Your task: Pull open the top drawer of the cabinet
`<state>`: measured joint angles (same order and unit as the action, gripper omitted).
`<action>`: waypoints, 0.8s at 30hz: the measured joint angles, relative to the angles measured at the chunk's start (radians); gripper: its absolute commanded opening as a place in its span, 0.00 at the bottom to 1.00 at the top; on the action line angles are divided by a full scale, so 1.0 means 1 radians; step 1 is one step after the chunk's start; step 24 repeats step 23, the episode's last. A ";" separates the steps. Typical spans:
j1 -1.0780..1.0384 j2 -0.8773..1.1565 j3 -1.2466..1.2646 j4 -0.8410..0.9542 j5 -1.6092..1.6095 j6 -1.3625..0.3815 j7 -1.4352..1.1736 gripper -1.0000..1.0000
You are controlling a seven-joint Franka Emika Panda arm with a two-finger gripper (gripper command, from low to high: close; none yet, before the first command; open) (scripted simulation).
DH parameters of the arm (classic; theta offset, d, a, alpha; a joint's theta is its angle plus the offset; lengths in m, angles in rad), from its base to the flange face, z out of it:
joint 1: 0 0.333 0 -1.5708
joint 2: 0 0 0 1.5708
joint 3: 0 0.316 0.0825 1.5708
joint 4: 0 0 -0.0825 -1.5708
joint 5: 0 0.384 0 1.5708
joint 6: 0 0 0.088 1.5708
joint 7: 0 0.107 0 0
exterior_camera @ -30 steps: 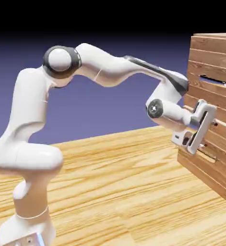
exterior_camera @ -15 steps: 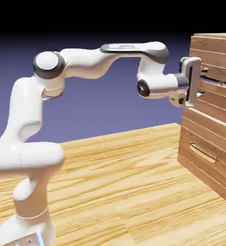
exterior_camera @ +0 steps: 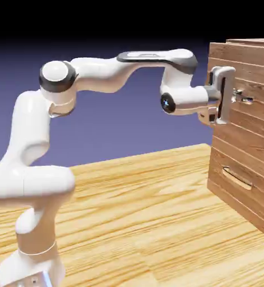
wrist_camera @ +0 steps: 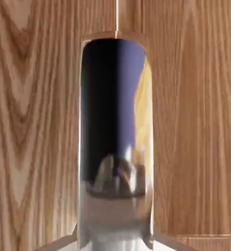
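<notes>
Top drawer [exterior_camera: 222, 56] front stood slightly proud of the cabinet [exterior_camera: 246, 41], just begun opening, with most pulling left. At the cabinet, the end effector [exterior_camera: 241, 97] was clamped on the drawer's handle [wrist_camera: 115, 112].

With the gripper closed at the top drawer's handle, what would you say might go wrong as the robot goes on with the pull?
The fingertips meet the handle near the middle of it, but an off-centre pull might still twist the drawer front and make it bind.

The handle is smooth and shiny, mirroring its surroundings, so the grip may slip along it.

The top drawer juts only slightly from the cabinet, so losing hold now would probably leave it barely open.
</notes>
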<state>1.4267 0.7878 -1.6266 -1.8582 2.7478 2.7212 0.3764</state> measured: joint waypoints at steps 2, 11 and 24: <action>0.072 -0.004 -0.054 -0.064 0.002 -0.012 -0.012 0.00; 0.399 0.039 -0.306 -0.339 -0.019 -0.052 -0.014 0.00; 0.692 0.294 -0.543 -0.647 -0.129 -0.109 0.174 0.00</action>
